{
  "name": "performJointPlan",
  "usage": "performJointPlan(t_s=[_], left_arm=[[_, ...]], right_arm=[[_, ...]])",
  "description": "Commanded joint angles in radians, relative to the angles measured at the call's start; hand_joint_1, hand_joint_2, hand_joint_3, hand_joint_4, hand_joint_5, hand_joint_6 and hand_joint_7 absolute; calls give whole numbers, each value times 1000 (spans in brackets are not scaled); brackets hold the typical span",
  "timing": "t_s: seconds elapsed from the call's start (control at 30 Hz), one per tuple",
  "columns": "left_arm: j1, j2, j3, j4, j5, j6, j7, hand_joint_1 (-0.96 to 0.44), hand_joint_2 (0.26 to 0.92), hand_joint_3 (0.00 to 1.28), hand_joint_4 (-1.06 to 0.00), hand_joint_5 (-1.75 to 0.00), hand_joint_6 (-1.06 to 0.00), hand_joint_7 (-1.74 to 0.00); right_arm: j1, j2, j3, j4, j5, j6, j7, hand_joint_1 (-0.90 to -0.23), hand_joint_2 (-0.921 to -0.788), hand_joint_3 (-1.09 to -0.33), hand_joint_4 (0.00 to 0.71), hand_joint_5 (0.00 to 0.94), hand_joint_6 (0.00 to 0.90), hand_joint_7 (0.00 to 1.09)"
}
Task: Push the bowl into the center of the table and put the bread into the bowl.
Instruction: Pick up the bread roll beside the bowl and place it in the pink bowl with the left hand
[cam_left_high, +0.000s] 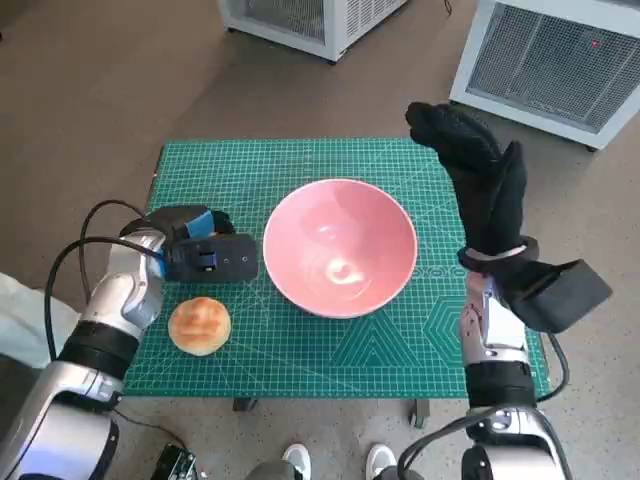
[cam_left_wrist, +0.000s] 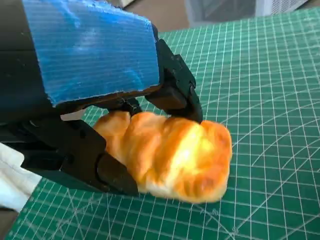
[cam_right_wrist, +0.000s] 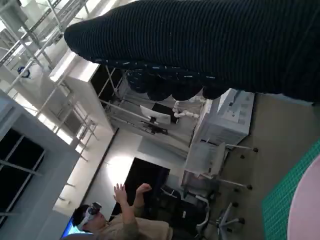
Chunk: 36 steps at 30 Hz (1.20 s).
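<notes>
Glossy pink bowl (cam_left_high: 340, 246) mid-table, left hand (cam_left_high: 205, 250) apparently pinching golden round bread roll (cam_left_high: 200, 325) near-left, gloved right hand (cam_left_high: 478, 170) raised right, fingers spread, holding nothing.

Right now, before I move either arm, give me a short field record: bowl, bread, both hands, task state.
bowl: pink, empty, near the middle of the green mat
bread: on the mat, outside the bowl, near the left hand
left hand: above the bread, fingers either side of it; grip uncertain
right hand: raised beside the bowl, holding nothing
task state: bread not yet in bowl
</notes>
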Motion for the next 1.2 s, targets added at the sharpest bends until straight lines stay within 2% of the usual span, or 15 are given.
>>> performJointPlan(t_s=[0.03, 0.4, 0.77, 0.97, 1.1, 1.2], left_arm=[[5, 35, 34, -58, -20, -18, -17, 3, 915, 33, -751, -1188, -678, -1020], [57, 92, 177, -357, -96, 22, -61, 3, 907, 28, -787, -1101, -677, -1072], [127, 77, 347, -693, -199, 8, -27, 3, 898, 10, -838, -1011, -702, -1082], [139, 32, 358, -794, -210, -19, 16, 3, 893, 6, -859, -979, -714, -1077], [145, 4, 333, -827, -194, -57, 48, 3, 890, 4, -871, -954, -717, -1084], [133, -16, 303, -836, -183, -71, 41, 3, 890, 4, -874, -933, -716, -1102]], right_arm=[[26, -3, 0, 4, -2, 16, -2, -686, -921, -746, 285, 0, 165, 453], [25, -2, -1, 7, 0, 19, -2, -678, -921, -747, 285, 0, 162, 459], [31, -4, -4, 7, 7, 23, 3, -685, -921, -746, 285, 0, 158, 465], [36, -7, -8, 6, 14, 25, 10, -688, -921, -744, 286, 1, 158, 468], [38, -8, -10, 4, 19, 29, 13, -690, -921, -743, 286, 1, 158, 469], [40, -8, -9, 3, 19, 30, 13, -691, -921, -743, 286, 1, 157, 470]])
